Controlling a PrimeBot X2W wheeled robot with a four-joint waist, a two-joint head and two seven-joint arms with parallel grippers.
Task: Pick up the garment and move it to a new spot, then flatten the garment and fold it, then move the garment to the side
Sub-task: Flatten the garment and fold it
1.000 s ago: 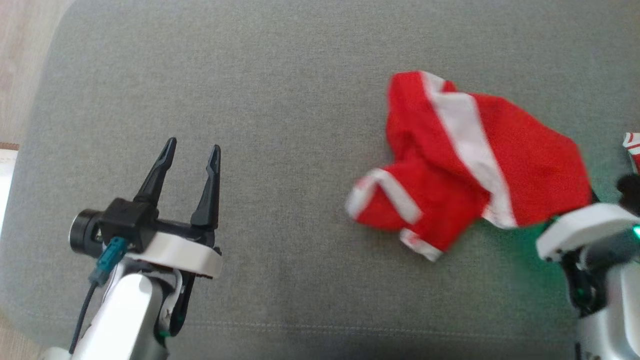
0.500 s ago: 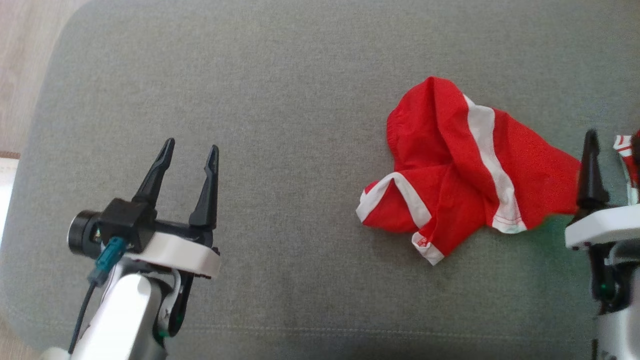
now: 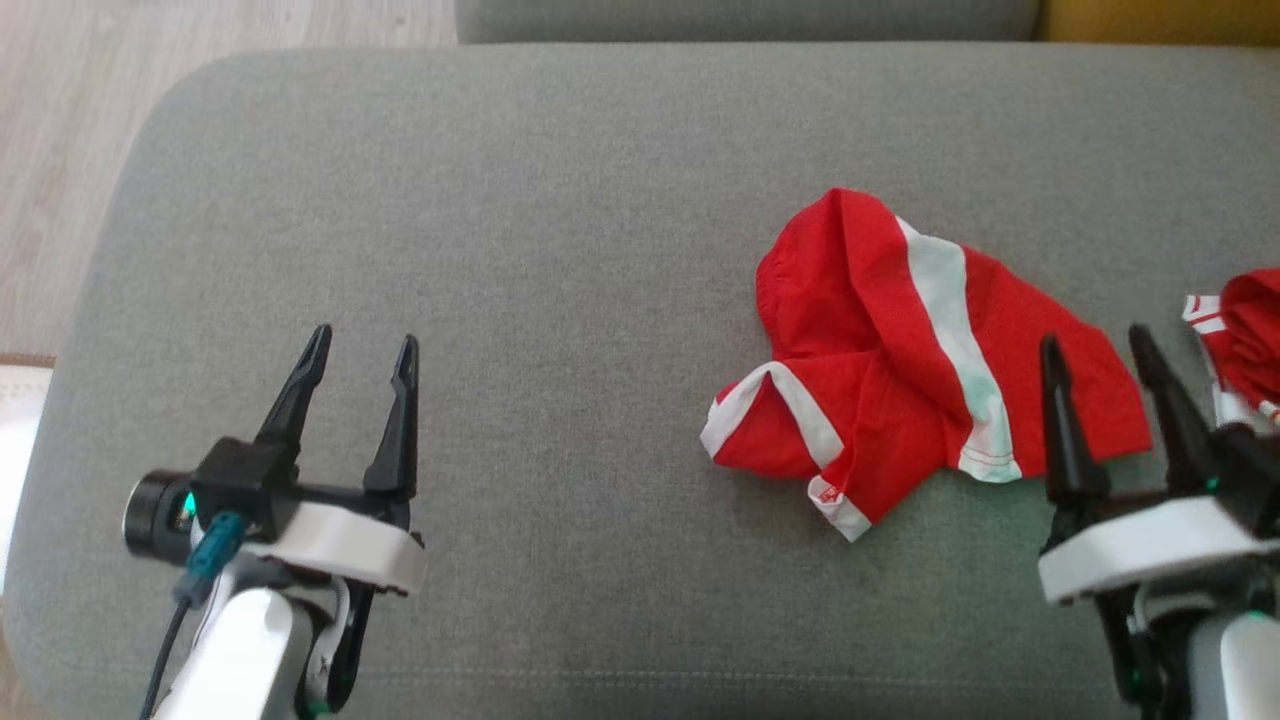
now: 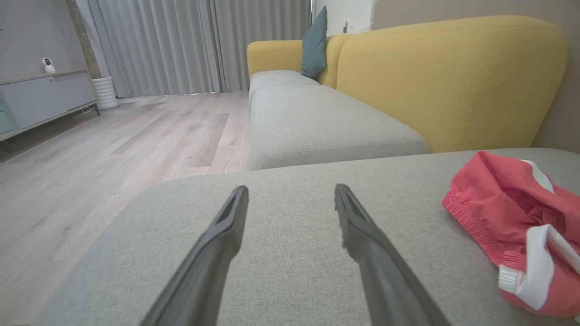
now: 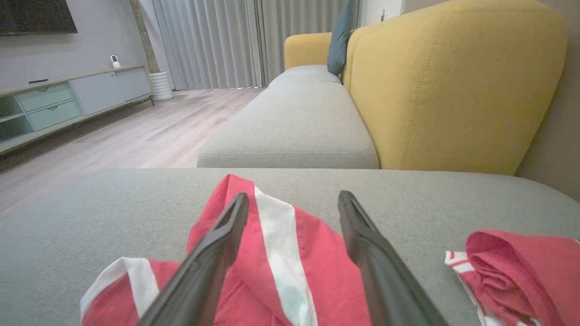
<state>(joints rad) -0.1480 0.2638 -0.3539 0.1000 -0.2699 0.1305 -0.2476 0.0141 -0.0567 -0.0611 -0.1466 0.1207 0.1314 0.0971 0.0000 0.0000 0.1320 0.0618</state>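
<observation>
We have the garment [image 3: 880, 340], red shorts with white stripes and hems, lying crumpled on the grey cushion [image 3: 560, 180]. It sits in the right half of the head view, about midway between the cushion's far and near edges, with its elastic waist turned toward the left. Nothing holds it.

Our right gripper [image 3: 1093, 338] stands at the garment's right end, well short of the cushion's right edge. Its two fingers are spread apart with nothing gripped. In the head view the left finger crosses the cloth's near right corner. In the right wrist view the fingers point out on either side of the white stripe. Whether they touch the cloth we cannot tell.

Our left gripper [image 3: 364, 336] is over the left half of the cushion, toward the near edge and well apart from the garment. Its fingers are spread too, with bare cushion showing between them.

A second red and white piece [image 3: 1240, 320] lies bunched at the head view's right edge, just beside the right gripper and apart from the garment. Beyond the far edge we see another grey seat [image 4: 317, 122] with a yellow backrest [image 4: 448, 77]. Pale wood floor [image 3: 60, 150] lies off the left edge.
</observation>
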